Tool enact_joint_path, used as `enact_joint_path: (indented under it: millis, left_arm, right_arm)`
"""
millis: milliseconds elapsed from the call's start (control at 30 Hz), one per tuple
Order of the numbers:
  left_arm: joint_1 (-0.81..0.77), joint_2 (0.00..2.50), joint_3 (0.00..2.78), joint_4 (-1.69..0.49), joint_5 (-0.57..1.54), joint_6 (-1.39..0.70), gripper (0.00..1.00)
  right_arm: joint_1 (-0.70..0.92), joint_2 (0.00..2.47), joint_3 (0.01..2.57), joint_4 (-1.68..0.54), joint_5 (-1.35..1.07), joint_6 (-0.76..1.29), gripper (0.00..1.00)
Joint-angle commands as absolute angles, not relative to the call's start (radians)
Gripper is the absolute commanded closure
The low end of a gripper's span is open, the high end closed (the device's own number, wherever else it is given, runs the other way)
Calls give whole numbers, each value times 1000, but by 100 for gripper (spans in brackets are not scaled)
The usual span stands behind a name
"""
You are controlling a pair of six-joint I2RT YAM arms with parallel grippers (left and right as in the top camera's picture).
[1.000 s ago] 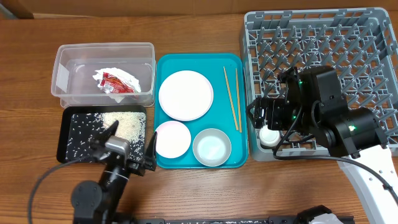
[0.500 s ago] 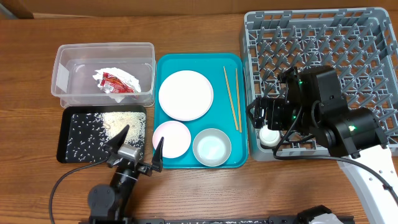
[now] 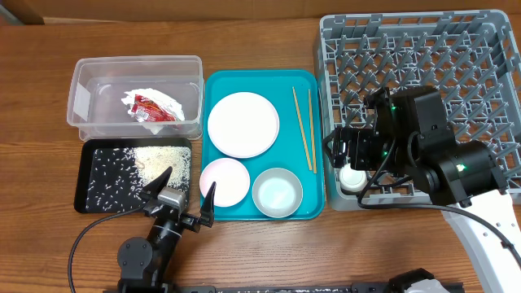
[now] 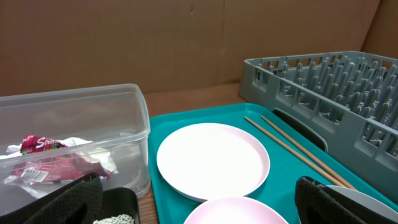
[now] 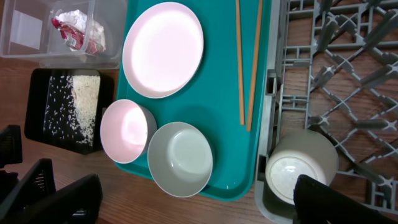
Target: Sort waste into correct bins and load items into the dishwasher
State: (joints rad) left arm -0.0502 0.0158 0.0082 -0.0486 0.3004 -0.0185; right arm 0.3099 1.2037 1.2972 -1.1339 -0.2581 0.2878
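The large white plate [image 3: 242,124], pink bowl [image 3: 225,181], grey-white bowl [image 3: 277,193] and chopsticks [image 3: 305,130] lie on the teal tray. The white cup [image 3: 352,177] stands in the front left corner of the grey rack [image 3: 488,49]. The napkin [image 3: 155,99] and red wrapper [image 3: 151,110] lie in the clear tub [image 3: 81,89]. Rice [image 3: 163,163] lies on the black tray [image 3: 89,195]. My left gripper [image 3: 189,181] is open and empty, well above the table between the black tray and the pink bowl [image 4: 233,211]. My right gripper [image 5: 196,186] is open and empty above the cup [image 5: 301,165].
The teal tray [image 3: 313,207] sits between the bins and the rack. Bare wooden table lies along the front edge. A cable runs from the left arm at the front left.
My left gripper has come down. The right arm has not moved.
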Motion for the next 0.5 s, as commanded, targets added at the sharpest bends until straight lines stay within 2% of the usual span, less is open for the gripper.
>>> enact_joint_path:
  millis: [0, 200, 300, 467]
  left_arm:
    - [-44, 6, 5, -48, 304, -6, 0]
    - [-44, 6, 5, -48, 304, -6, 0]
    - [-44, 6, 5, -48, 304, -6, 0]
    - [-44, 6, 5, -48, 304, -6, 0]
  right_arm:
    - [314, 1201, 1295, -1128, -267, 294, 0]
    - [314, 1201, 1295, -1042, -327, 331, 0]
    - [346, 1218, 1295, -1000, -416, 361, 11]
    - [541, 1321, 1295, -991, -201, 368, 17]
